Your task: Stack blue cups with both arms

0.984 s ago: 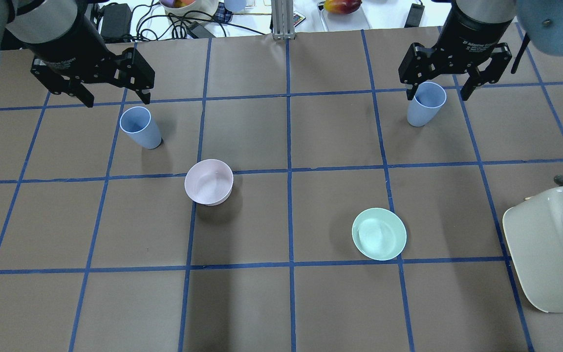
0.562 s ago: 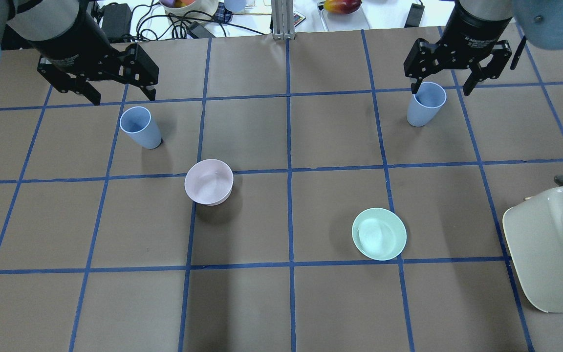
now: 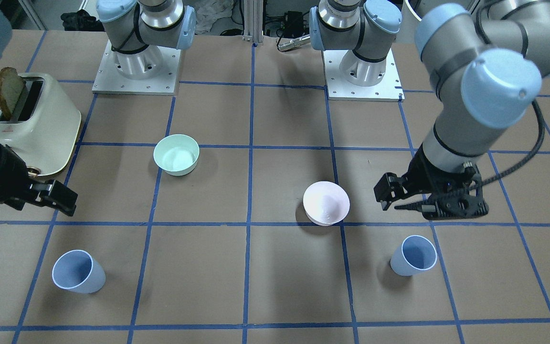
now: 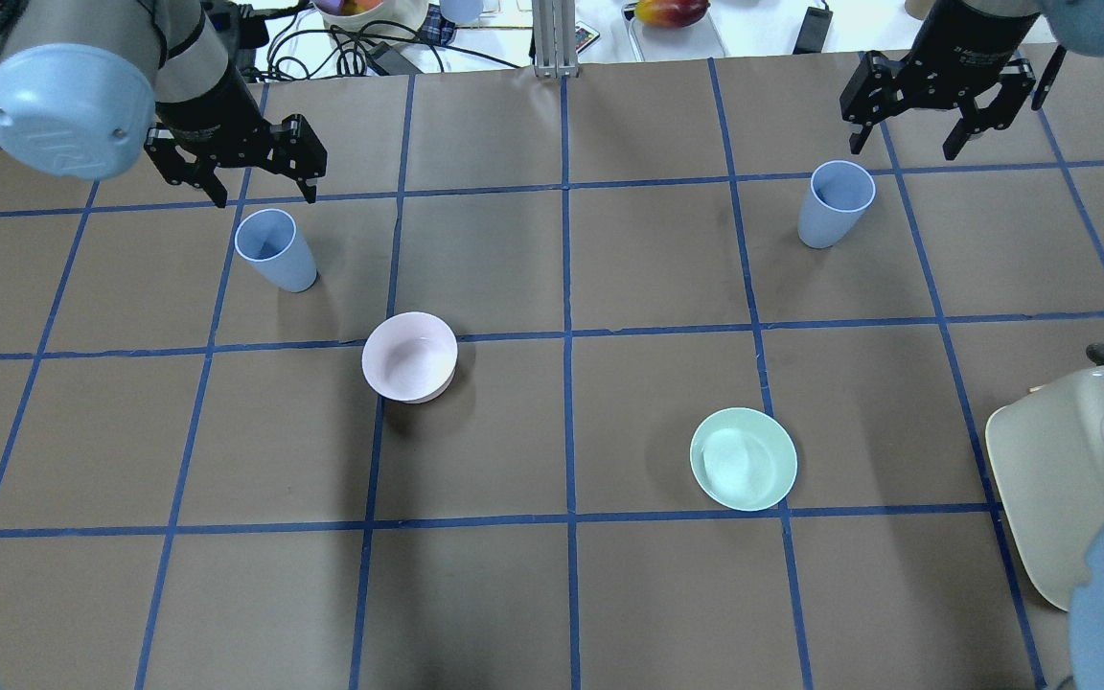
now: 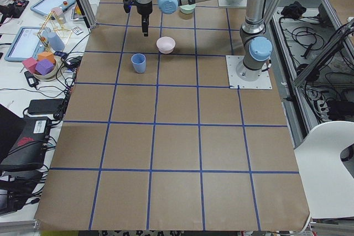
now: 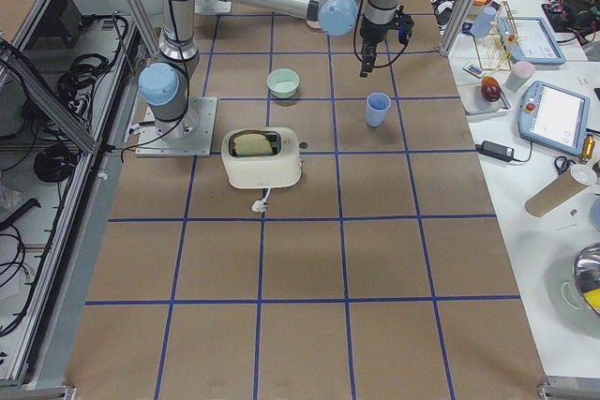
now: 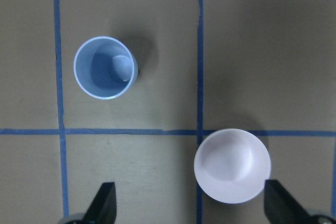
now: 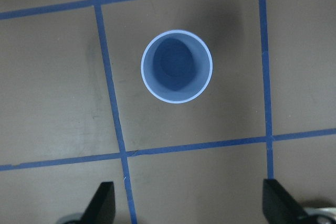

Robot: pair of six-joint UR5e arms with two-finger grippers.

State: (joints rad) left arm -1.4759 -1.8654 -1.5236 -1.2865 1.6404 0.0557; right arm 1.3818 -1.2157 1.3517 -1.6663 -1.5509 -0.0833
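Note:
Two pale blue cups stand upright and apart on the brown table. The left cup is far left, and also shows in the left wrist view. The right cup is far right, and also shows in the right wrist view. My left gripper is open and empty, raised above the table just beyond the left cup. My right gripper is open and empty, raised beyond the right cup. Neither gripper touches a cup.
A pale pink bowl sits near the left cup, and a mint-green bowl sits centre right. A cream toaster holding a bread slice stands at the right edge. Cables and clutter lie past the far edge.
Both grippers have come down and drawn back toward the far edge, still open. The right gripper is still clear of the right cup's rim. The cups have not moved.

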